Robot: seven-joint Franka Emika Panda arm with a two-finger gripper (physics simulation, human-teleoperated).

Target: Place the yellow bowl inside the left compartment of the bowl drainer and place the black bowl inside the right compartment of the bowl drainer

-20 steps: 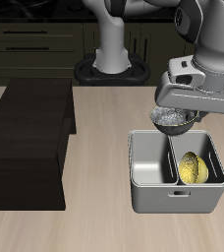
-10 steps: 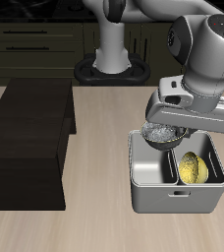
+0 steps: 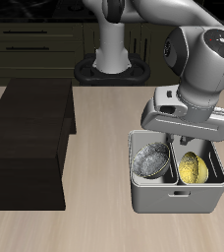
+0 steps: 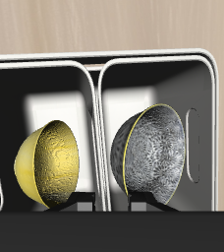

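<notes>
Dark cabinet block point(image 3: 26, 143) is seen on the wooden table point(image 3: 94, 226), well apart from the other items and nearer the table's far side than its front edge. Behind the table, dark drawer fronts point(image 3: 30, 39) and the robot's base point(image 3: 112, 59) are visible.

Next along, the bowl drainer point(image 3: 178, 202) is found nr the table's front edge, w/ a slot-shaped handle hole point(image 3: 180, 192) in its front wall. Two wells are split by a divider point(image 3: 171, 165).

In the well nearer the cabinet, the black bowl point(image 3: 151, 160) is stood on edge, tilted, its speckled grey inside turned toward the cabinet side & upward. Its lower rim is down inside the well; contact w/ the floor can't be made out.

The gripper point(image 3: 181, 136) is held directly over the drainer, approx. above the divider, hand body just over the rim. Whether the fingers are apart or clamped on the black bowl's rim can't be told: tips are hidden in the ext. view and only dark stubs are caught in the wrist view.

In the other well, the yellow bowl point(image 3: 192, 168) is likewise propped on edge, leaning, close to the divider.

In the wrist view, both bowls are shown side by side w/ the divider point(image 4: 96, 118) between: yellow bowl point(image 4: 48, 162) in one well, black bowl point(image 4: 153, 153) in the other, each standing steeply on its rim. A handle slot point(image 4: 193, 143) is seen in the drainer wall just beside the black bowl. Drainer rim point(image 4: 143, 59) is backed by bare wood.
</notes>
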